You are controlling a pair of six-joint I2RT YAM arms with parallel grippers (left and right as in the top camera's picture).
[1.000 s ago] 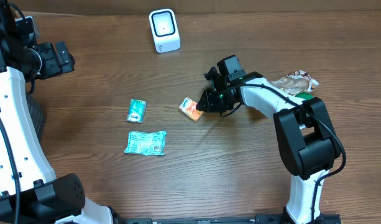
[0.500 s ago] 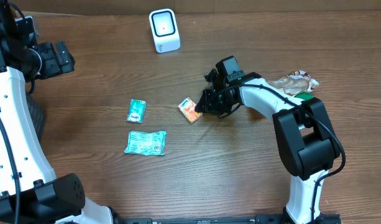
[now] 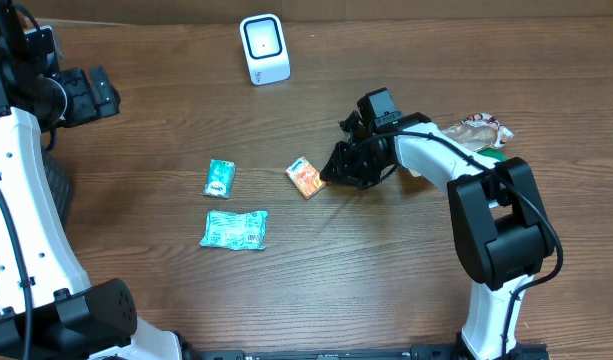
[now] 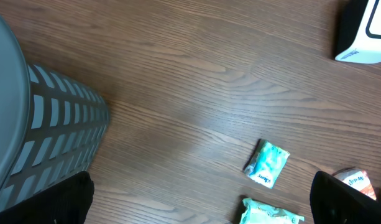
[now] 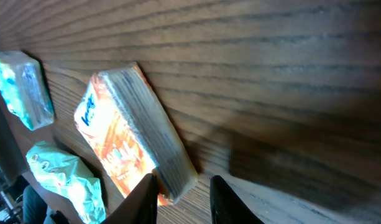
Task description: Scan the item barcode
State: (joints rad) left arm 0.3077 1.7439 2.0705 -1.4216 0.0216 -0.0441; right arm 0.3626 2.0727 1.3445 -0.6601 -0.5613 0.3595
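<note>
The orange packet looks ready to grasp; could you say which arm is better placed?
Right: the right gripper is beside the orange packet; the left gripper is far away.

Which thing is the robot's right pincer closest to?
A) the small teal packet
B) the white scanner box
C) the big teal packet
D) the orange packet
D: the right pincer sits right beside the orange packet, and the right wrist view shows its fingertips at that packet's corner.
</note>
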